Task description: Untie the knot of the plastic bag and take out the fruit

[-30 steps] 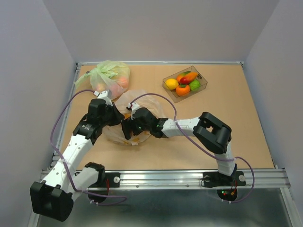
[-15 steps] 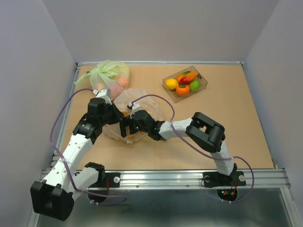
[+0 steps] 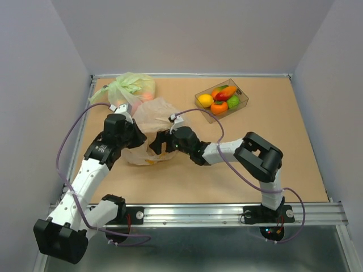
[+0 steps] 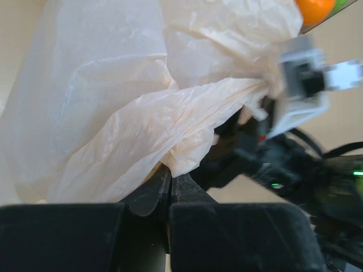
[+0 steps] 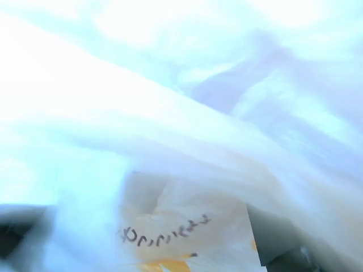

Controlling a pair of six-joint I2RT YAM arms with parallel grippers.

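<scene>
The pale peach plastic bag lies crumpled left of centre, its film pulled up and stretched between my two grippers. My left gripper is shut on a fold of the bag's film at its left side. My right gripper is pressed into the bag from the right. Its view is filled with film, and dark fingers show far apart at the lower corners. I cannot make out the knot. The toy fruit lies in the clear box: orange, lemon, lime, red-orange.
The clear box stands at the back right. A light-green bag with pinkish fruit sits in the back left corner, just behind the peach bag. Grey walls close the table on three sides.
The bag's upper film has been pulled up and toward the back. My right gripper has shifted right and back with the film. My left gripper has kept its hold and moved slightly back.
</scene>
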